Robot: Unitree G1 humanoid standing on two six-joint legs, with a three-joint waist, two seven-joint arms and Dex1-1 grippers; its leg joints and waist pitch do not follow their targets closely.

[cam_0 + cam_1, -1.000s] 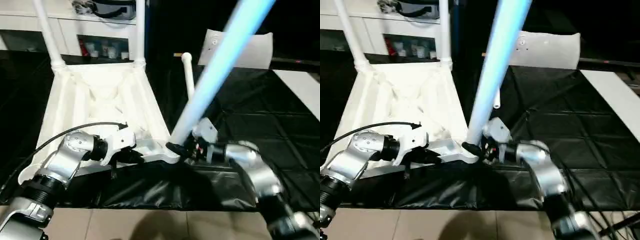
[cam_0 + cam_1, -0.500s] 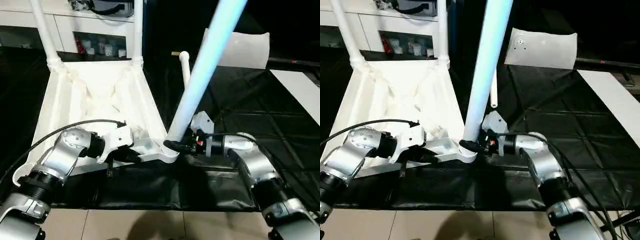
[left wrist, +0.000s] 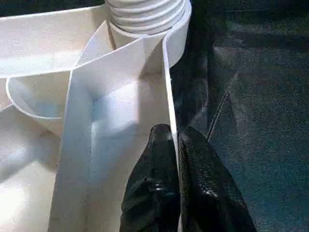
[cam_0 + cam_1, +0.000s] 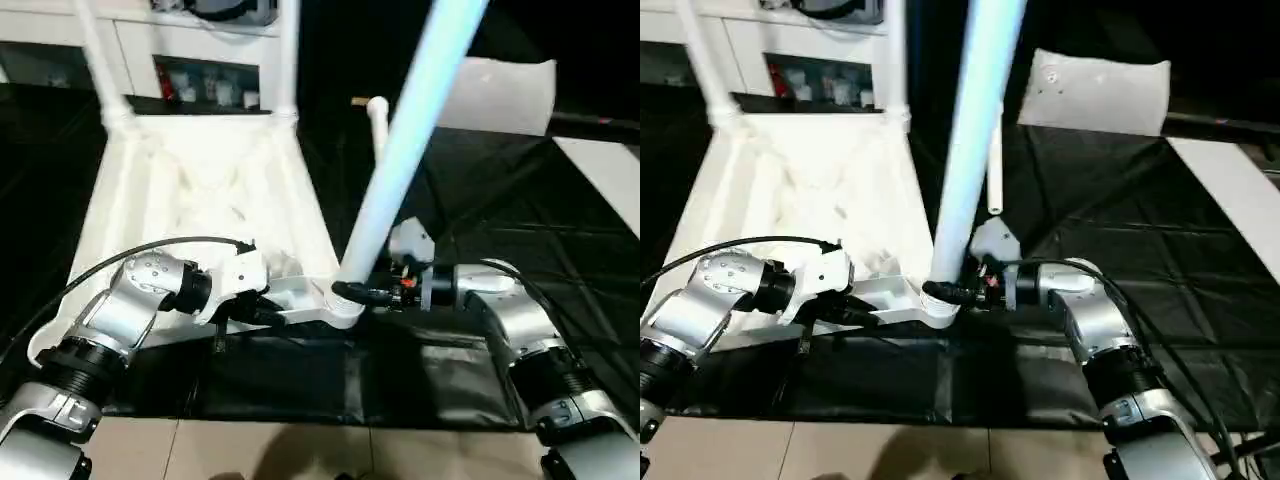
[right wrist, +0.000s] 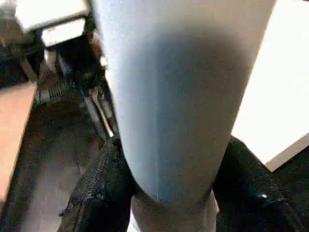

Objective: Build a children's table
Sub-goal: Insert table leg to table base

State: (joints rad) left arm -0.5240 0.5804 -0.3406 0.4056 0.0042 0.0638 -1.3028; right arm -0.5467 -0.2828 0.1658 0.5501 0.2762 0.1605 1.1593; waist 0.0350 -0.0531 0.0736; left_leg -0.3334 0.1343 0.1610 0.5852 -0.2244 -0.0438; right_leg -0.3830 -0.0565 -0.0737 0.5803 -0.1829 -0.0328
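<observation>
**Seating the third leg in the near-right socket**

The tabletop [image 4: 200,200] lies upside down on the black sheet [image 4: 500,230], ribs up, with two legs [image 4: 285,60] already standing in its far sockets. The left gripper [image 3: 175,145] is pinched on the thin near rim wall just beside the near-right socket [image 3: 145,19], steadying the slab. The right gripper [image 4: 940,292] clamps the base of the third leg [image 4: 400,160], one finger on each side, right at the socket mouth. This leg leans away to the far right, so it looks not yet square. To do it well: bring the leg upright before pressing or twisting, and keep the rim pinned against slipping. A spare leg [image 4: 378,140] lies on the sheet beyond.
</observation>
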